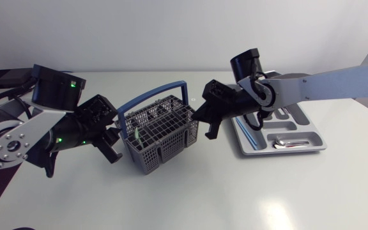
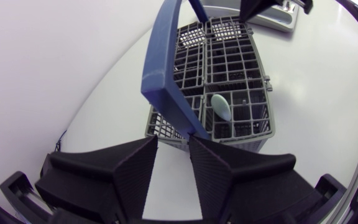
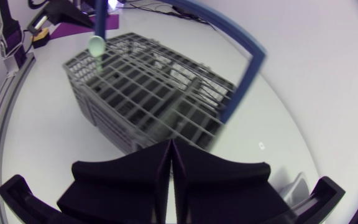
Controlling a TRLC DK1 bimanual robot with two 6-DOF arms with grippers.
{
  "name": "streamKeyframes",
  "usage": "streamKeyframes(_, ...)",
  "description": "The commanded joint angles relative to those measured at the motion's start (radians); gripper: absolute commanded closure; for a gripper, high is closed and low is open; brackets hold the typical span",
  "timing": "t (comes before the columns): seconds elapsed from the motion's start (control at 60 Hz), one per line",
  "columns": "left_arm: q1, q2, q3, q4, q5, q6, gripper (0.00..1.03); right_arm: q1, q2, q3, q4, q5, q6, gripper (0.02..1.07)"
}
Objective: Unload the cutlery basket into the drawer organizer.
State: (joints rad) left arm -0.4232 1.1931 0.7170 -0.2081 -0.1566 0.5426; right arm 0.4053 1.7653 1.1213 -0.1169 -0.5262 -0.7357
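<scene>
The grey wire cutlery basket [image 1: 161, 144] with a blue handle [image 1: 153, 96] stands mid-table. A pale green spoon end [image 1: 137, 132] sticks up in a compartment on its left side, also seen in the left wrist view [image 2: 221, 107] and the right wrist view [image 3: 96, 45]. My left gripper [image 1: 112, 150] [image 2: 173, 146] is open at the basket's left corner, with only bare table between its fingers. My right gripper [image 1: 208, 130] [image 3: 171, 149] is shut on nothing, just off the basket's right side. The grey drawer organizer [image 1: 280, 152] lies to the right, behind my right arm.
Some metal cutlery [image 1: 289, 144] lies in the organizer's front compartment. The organizer's corner [image 2: 278, 18] shows beyond the basket in the left wrist view. A dark device [image 1: 5, 78] sits at the table's far left corner. White tabletop stretches in front of the basket.
</scene>
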Motion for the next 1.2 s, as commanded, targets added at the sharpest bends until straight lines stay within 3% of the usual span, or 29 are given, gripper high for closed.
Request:
streamKeyframes(0.0, 0.038, 0.026, -0.014, 0.042, 0.038, 0.039, 0.65, 0.049, -0.035, -0.057, -0.029, -0.014, 0.009, 1.02)
streamKeyframes(0.183, 0.107, 0.056, -0.01, 0.087, 0.097, 0.063, 0.65, 0.081, -0.09, -0.1, -0.024, 0.011, 0.018, 1.02)
streamKeyframes(0.6, 0.093, -0.003, -0.045, 0.075, 0.103, 0.054, 0.65, -0.112, -0.055, -0.071, 0.04, 0.022, 0.012, 1.02)
streamKeyframes(0.867, 0.069, 0.059, -0.037, 0.122, 0.103, 0.037, 0.66, -0.091, 0.068, -0.044, 0.128, 0.049, 0.019, 1.02)
streamKeyframes(1.183, 0.075, 0.105, -0.019, 0.161, 0.103, 0.034, 0.67, -0.029, -0.02, -0.12, 0.131, 0.026, 0.042, 1.02)
